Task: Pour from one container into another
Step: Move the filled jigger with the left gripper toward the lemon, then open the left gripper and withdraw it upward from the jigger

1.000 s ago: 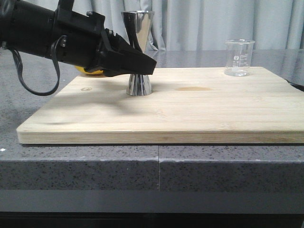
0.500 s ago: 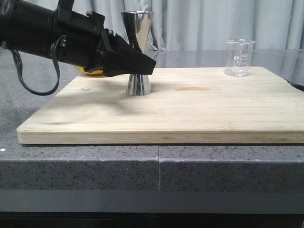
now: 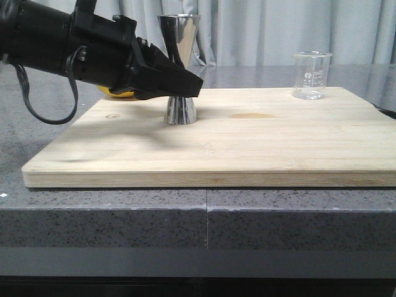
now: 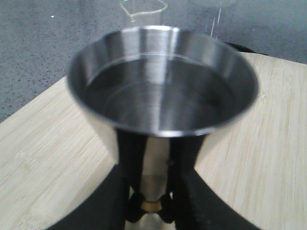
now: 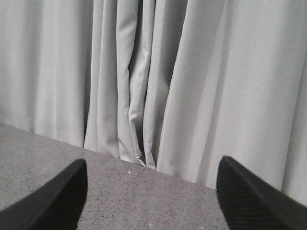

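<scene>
A wooden board [image 3: 247, 142] lies on a gray stone counter [image 3: 124, 223], with gray curtains [image 3: 278, 31] behind.

On the board, the left gripper [image 3: 185, 83] squeezes the steel jigger [image 3: 180, 68] at its waist; the glass beaker [image 3: 311, 75] stands well apart. The right gripper [image 5: 153, 201] is wide open, holding nothing.

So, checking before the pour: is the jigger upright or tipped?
Upright. The jigger stands on its base on the wooden board, rim level, the left gripper at its waist.

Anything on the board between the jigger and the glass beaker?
No object: in the front view, only bare cutting board with a faint brownish stain lies between the jigger and the beaker.
</scene>
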`<state>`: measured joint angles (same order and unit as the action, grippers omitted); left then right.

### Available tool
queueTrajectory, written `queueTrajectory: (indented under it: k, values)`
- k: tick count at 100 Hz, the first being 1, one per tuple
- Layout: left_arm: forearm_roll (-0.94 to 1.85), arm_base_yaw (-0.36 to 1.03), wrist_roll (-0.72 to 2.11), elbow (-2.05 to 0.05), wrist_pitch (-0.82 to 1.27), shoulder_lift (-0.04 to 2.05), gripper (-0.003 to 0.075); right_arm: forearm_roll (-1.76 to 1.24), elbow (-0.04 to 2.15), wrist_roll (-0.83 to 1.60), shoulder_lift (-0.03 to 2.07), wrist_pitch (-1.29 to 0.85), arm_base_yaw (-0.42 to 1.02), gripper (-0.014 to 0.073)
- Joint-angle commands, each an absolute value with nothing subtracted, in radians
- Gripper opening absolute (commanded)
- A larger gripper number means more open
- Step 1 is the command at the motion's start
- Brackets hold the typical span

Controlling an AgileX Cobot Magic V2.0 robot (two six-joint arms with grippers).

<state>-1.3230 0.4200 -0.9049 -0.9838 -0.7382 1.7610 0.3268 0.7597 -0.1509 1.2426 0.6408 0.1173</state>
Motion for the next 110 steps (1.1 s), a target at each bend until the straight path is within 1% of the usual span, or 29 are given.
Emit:
queueTrajectory:
  k: [1, 29, 37, 42, 61, 91, 110]
  values:
    - [-1.293, 0.416, -0.913, -1.015, -0.777, 1.716, -0.002, 0.319, 0.787, -0.151, 1.212, 0.712, 0.114, 0.0507]
    - [-1.293, 0.416, -0.913, -1.015, -0.777, 1.716, -0.0019, 0.319, 0.787, -0.151, 1.212, 0.712, 0.114, 0.0507]
    - [-1.293, 0.416, -0.913, -1.015, -0.777, 1.716, -0.0008, 0.319, 0.787, -0.151, 1.212, 0.712, 0.114, 0.0507]
    - [-1.293, 0.416, -0.913, -1.015, -0.777, 1.716, 0.0016, 0.319, 0.787, -0.151, 1.212, 0.712, 0.114, 0.0507]
    - [-1.293, 0.416, -0.913, -1.015, -0.777, 1.716, 0.0158, 0.319, 0.787, -0.151, 1.212, 0.712, 0.114, 0.0507]
    - [-1.296, 0.416, -0.913, -1.015, -0.783, 1.716, 0.0303, 0.319, 0.787, -0.151, 1.212, 0.714, 0.114, 0.0507]
    - [-1.305, 0.416, -0.913, -1.015, -0.792, 1.716, 0.0423, 0.319, 0.787, -0.151, 1.212, 0.714, 0.114, 0.0507]
